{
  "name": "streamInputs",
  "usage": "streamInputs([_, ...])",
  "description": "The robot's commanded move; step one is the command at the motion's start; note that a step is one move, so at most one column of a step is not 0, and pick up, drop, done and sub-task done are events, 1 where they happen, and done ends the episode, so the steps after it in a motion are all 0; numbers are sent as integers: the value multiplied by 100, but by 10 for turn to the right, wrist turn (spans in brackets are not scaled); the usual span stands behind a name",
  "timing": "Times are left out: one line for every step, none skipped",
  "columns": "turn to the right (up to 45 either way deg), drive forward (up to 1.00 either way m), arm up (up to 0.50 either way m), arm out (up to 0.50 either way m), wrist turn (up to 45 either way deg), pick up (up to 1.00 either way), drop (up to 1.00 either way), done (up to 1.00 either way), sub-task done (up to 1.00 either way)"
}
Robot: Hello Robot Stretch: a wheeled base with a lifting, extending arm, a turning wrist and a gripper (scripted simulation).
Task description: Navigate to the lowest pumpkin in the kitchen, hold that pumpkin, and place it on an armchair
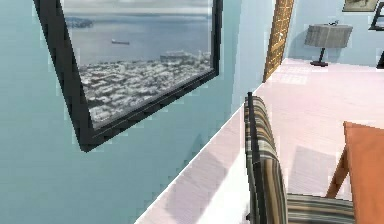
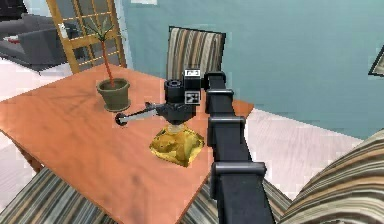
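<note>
Yellow-gold lump (image 2: 178, 146) sits on tabletop (image 2: 60, 105) at claw (image 2: 135, 115), centre frame; can't tell if held. Lift and placement look pending.

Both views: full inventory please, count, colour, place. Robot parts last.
wooden table: one, orange-brown, arm side view's centre-left.
striped chairs: three, brown-cream, arm side view: beyond the table, bottom left, bottom right.
potted plant: one, green pot, on the table.
golden-yellow lump: one, on the table at the gripper.
sofa: one, dark grey, arm side view's top left.
framed picture: one, dark frame, on teal wall, forward view's left.
lamp: one, grey, forward view's top right.
arm: one, dark, from arm side view's bottom edge.
gripper: one, dark, at the arm's far end, tabletop behind it; cannot tell whether it holds anything.
</note>
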Motion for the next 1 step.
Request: streamInputs([0, 0, 0, 0, 450, 0, 0, 0, 0])
